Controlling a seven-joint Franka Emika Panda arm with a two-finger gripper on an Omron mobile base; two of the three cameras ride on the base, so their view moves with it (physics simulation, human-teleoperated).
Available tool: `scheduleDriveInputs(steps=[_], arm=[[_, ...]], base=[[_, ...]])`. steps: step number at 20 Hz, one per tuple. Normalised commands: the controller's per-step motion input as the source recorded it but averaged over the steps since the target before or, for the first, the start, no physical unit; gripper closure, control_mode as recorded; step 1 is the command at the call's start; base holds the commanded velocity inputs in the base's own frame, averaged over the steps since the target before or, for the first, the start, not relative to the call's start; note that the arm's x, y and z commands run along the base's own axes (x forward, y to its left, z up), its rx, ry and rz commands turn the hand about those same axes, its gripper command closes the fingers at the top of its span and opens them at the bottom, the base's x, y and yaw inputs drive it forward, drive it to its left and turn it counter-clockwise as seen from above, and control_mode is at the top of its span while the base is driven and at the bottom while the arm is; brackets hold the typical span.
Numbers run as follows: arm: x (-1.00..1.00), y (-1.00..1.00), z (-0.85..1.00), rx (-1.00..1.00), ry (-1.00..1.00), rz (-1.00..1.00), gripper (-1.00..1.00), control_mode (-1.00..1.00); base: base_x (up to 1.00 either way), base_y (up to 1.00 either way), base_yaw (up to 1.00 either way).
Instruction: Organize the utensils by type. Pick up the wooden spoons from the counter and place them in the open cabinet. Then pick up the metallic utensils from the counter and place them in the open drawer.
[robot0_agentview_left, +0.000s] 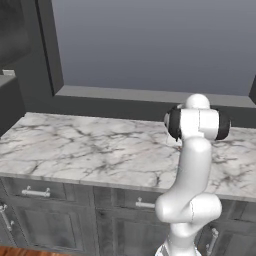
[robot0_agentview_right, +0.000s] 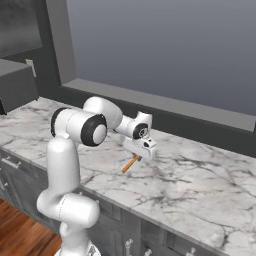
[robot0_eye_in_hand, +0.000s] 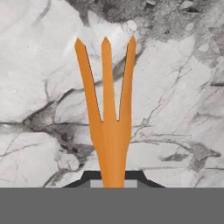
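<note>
The thin bright orange three-pronged fork (robot0_eye_in_hand: 108, 127) lies flat on the white grey-veined marble counter (robot0_agentview_right: 200, 185), near the middle of its depth, well back from the front edge, its prongs pointing away from the hand. The arm's two-finger gripper (robot0_agentview_right: 140, 156) is down over it, dark finger tips closed together on the handle end (the handle runs straight in between them). From the right base view, the orange handle sticks out toward the counter's front edge.

The fork (robot0_eye_in_hand: 107, 118) is bright orange; the counter (robot0_agentview_left: 90, 145) is white marble with grey veins above dark grey fronts.
</note>
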Motion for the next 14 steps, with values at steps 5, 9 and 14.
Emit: scheduleDriveInputs(steps=[5,9,14], arm=[[-0.16,0.00,0.52,0.01,-0.01,0.00,1.00,-1.00],[-0.36,0.00,0.77,0.01,-0.04,0.00,1.00,-1.00],[-0.50,0.11,0.38,-0.03,0.00,0.00,1.00,-1.00]], base=[[0.00,0.00,0.00],[0.00,0.00,0.00],[0.00,0.00,0.00]])
